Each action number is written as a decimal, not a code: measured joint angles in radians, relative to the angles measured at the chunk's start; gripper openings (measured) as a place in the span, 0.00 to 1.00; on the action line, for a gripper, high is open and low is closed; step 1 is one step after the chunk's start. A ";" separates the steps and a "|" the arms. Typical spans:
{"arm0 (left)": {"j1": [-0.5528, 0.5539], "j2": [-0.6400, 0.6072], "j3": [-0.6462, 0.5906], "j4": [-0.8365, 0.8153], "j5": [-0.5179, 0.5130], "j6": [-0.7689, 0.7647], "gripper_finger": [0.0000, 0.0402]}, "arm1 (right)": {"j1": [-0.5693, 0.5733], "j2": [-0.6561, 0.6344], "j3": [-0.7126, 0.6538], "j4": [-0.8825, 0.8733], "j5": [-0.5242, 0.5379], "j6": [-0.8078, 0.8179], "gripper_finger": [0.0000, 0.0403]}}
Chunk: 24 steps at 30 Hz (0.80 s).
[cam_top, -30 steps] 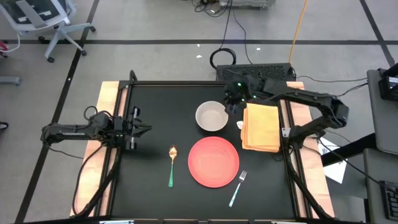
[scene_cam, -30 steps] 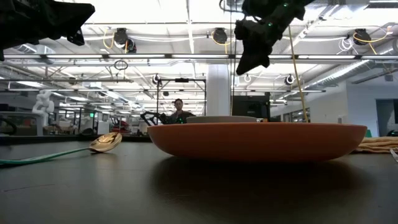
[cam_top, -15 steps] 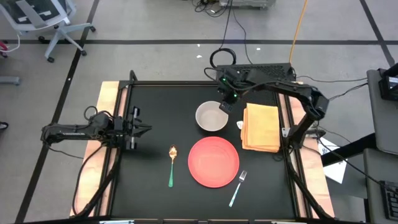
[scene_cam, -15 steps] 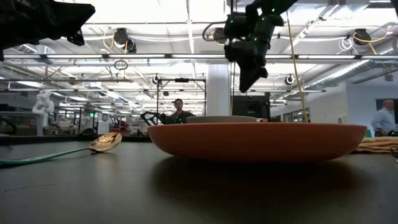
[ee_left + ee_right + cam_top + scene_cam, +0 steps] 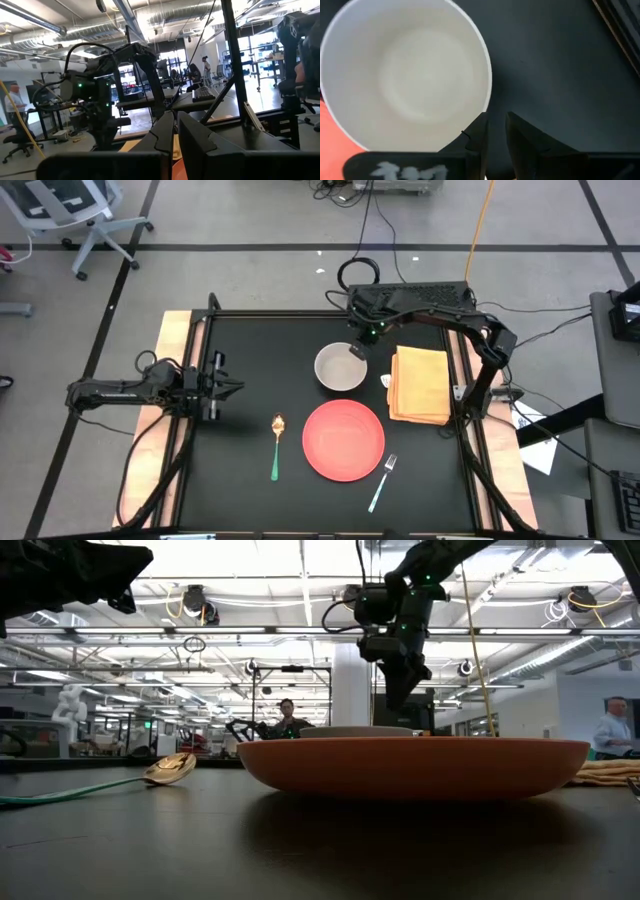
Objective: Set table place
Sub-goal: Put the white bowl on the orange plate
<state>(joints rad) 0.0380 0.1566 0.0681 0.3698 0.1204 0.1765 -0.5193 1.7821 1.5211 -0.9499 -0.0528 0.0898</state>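
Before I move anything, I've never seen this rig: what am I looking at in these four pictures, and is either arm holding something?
Two robot arms work at a black table. The overhead picture shows all of it; the low one looks across the tabletop; the other two come from cameras on each wrist. On the table lie a white bowl, a red plate, a spoon, a fork and a folded yellow napkin. The right end effector hovers over the bowl's rim, fingers nearly together, holding nothing. The left end effector waits at the table's left side, also empty.
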 joint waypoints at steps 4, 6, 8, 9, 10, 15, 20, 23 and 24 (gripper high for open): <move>0.000 0.000 0.000 0.000 0.000 -0.002 0.08 | 0.009 0.000 0.000 0.018 -0.001 -0.001 0.15; 0.000 0.000 0.000 0.000 0.000 -0.002 0.08 | 0.013 0.000 0.000 0.019 -0.001 -0.011 0.15; 0.000 0.000 0.000 -0.001 0.000 -0.002 0.08 | 0.018 0.000 0.000 0.022 -0.001 -0.021 0.17; 0.000 0.000 0.000 -0.001 0.000 -0.002 0.08 | 0.020 0.000 0.000 0.024 -0.001 -0.020 0.19; 0.000 0.000 0.000 -0.001 0.000 -0.002 0.08 | 0.023 0.000 0.000 0.024 -0.001 -0.019 0.22; 0.000 0.000 0.000 -0.002 0.000 -0.002 0.08 | 0.025 0.000 0.000 0.024 -0.024 0.000 0.40; 0.000 0.000 0.000 -0.002 0.000 -0.002 0.08 | 0.022 0.000 0.000 0.025 -0.028 0.048 0.51; 0.000 0.000 0.000 -0.003 0.000 -0.002 0.08 | 0.022 0.000 0.000 0.035 -0.028 0.058 0.52; 0.000 0.000 0.000 -0.003 0.000 -0.002 0.08 | 0.022 0.000 0.000 0.041 -0.028 0.059 0.52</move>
<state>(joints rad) 0.0376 0.1566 0.0681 0.3672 0.1207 0.1749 -0.4976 1.7817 1.5211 -0.9088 -0.0805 0.1487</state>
